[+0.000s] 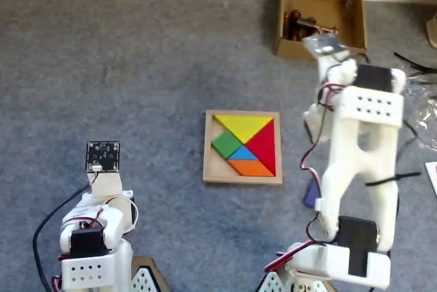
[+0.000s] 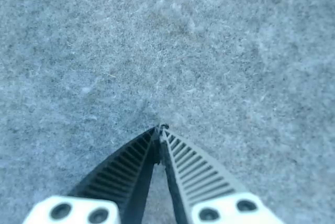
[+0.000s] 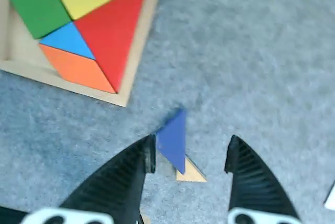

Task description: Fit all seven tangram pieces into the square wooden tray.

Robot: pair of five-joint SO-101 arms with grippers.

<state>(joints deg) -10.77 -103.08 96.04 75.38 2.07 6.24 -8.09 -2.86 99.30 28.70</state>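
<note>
High view: the square wooden tray (image 1: pixel 209 147) sits mid-table holding five coloured pieces (image 1: pixel 249 143), with bare wood left at its near-left corner. A dark blue triangular piece (image 1: pixel 311 195) lies on the grey carpet (image 1: pixel 136 67) just right of the tray, beneath the right arm (image 1: pixel 362 149).

Left wrist view: the left gripper (image 2: pixel 159 130) is pressed together over the carpet, holding nothing.

Right wrist view: the right gripper (image 3: pixel 191 143) is spread. The blue triangle sits close to one finger and overlaps a small tan triangular piece (image 3: pixel 192 174). Best to centre the jaws first, then close on the blue piece alone so the tan one isn't dragged.
</note>
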